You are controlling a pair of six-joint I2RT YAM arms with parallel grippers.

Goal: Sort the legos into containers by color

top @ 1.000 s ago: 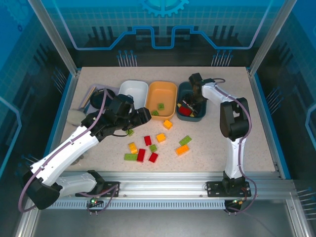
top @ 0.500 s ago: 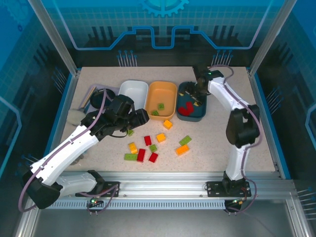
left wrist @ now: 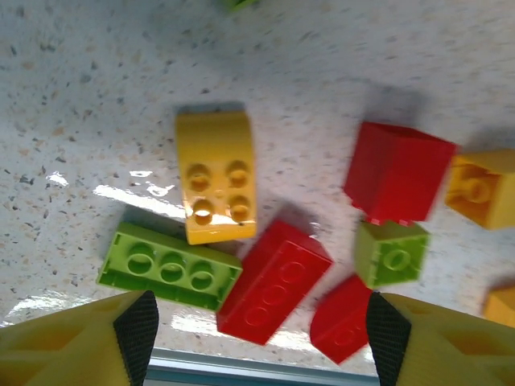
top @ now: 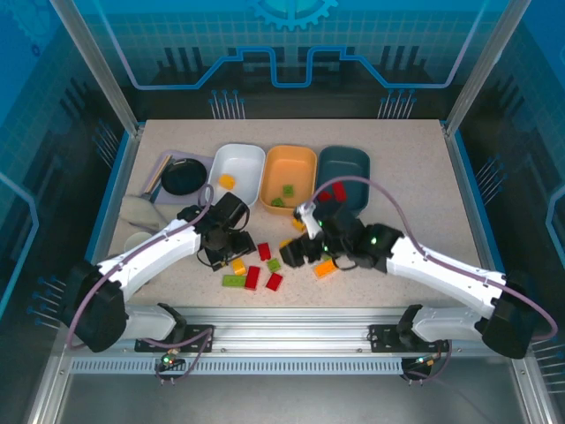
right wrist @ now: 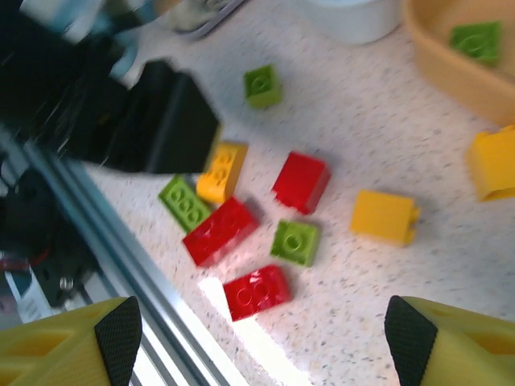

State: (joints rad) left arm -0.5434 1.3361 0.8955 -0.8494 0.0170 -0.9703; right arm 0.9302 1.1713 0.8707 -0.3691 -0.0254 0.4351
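Left claw point(left wrist: 261, 326) and right claw point(right wrist: 265, 334) both hang spread wide and empty over the loose legos point(top: 252, 276) on the tabletop point(top: 415, 177), while behind them the white tub point(top: 247, 159) holds a yellow brick point(top: 228, 181), the orange tub point(top: 298, 163) green bricks point(top: 287, 190), and the teal tub point(top: 351, 163) red bricks point(top: 334, 193).

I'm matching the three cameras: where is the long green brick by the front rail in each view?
Top external: long green brick, left of centre, lower half.
Left wrist: lower left, below the yellow brick.
Right wrist: left of centre.
Shared landmark: the long red brick beside it.
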